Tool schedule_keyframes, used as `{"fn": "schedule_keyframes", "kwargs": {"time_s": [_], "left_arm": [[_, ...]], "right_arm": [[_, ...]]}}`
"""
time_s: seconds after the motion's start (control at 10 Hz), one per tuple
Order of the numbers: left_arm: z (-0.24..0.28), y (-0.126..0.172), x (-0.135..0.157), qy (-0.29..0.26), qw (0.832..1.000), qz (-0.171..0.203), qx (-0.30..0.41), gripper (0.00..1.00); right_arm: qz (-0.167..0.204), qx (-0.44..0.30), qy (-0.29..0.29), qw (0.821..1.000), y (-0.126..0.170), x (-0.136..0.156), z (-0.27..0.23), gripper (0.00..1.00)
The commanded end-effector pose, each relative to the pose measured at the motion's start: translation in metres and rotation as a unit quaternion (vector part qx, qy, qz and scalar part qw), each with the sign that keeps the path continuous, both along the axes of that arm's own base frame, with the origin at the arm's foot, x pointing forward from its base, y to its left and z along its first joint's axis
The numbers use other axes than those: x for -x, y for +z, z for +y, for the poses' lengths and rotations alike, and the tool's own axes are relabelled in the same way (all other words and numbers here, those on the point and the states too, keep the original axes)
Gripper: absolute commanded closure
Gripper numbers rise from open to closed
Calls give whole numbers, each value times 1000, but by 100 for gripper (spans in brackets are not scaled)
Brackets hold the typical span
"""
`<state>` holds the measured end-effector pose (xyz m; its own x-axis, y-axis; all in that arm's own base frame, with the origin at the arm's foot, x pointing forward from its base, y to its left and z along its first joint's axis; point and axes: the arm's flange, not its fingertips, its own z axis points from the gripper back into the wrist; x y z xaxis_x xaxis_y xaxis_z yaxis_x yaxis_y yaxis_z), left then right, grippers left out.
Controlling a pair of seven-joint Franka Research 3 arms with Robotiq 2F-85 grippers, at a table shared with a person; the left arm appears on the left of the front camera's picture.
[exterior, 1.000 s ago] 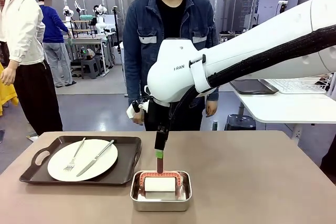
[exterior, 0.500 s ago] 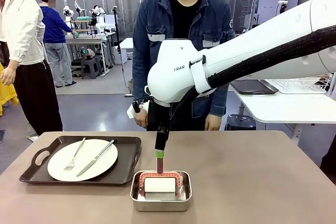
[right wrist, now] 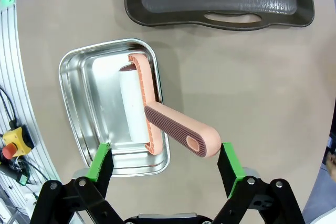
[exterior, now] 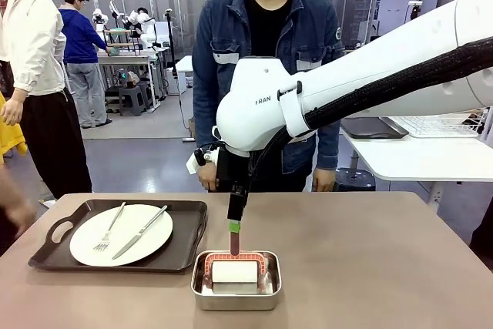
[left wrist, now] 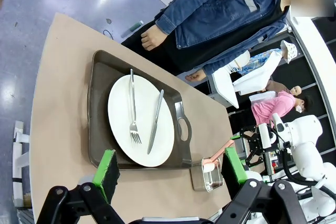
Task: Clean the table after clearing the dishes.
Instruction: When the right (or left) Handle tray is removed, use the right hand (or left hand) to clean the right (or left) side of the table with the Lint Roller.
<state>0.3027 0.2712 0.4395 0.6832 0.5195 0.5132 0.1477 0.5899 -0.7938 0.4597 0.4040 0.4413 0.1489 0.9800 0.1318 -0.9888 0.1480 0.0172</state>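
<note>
While the left gripper [left wrist: 170, 165] and right gripper [right wrist: 165, 158] both gape wide and empty, the roller [right wrist: 148, 109] looks light and stiff; I'd pinch its ribbed handle [right wrist: 178, 129].

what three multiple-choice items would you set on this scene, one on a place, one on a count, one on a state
1. Where does the roller lie?
A. in the steel pan
B. in a person's hand
C. on the floor

2. How many pieces of cutlery lie on the plate?
A. one
B. two
C. three

3. How does the right gripper stand?
A. open, holding nothing
B. shut on the roller
C. shut on nothing

Key:
1 A: the white roll sits inside the pan, with the handle sticking out over its rim.
2 B: one fork and one knife lie on it.
3 A: its green pads stand wide apart on either side of the handle end, without touching it.
</note>
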Motion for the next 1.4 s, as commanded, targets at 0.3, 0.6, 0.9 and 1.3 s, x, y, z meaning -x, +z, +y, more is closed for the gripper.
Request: {"fn": "schedule_keyframes", "kwargs": {"time_s": [0.3, 0.6, 0.9, 1.3], "left_arm": [[2, 0, 2, -5, 1000, -9, -1, 0], [2, 0, 2, -5, 1000, -9, -1, 0], [2, 0, 2, -5, 1000, -9, -1, 0], [2, 0, 2, -5, 1000, -9, -1, 0]], "right_arm": [[0, 0, 0, 1000, 0, 0, 0, 3], [24, -146, -101, 984, 16, -4, -97, 0], [107, -319, -193, 922, 13, 11, -176, 0], [214, -487, -238, 813, 7, 58, -282, 0]]}}
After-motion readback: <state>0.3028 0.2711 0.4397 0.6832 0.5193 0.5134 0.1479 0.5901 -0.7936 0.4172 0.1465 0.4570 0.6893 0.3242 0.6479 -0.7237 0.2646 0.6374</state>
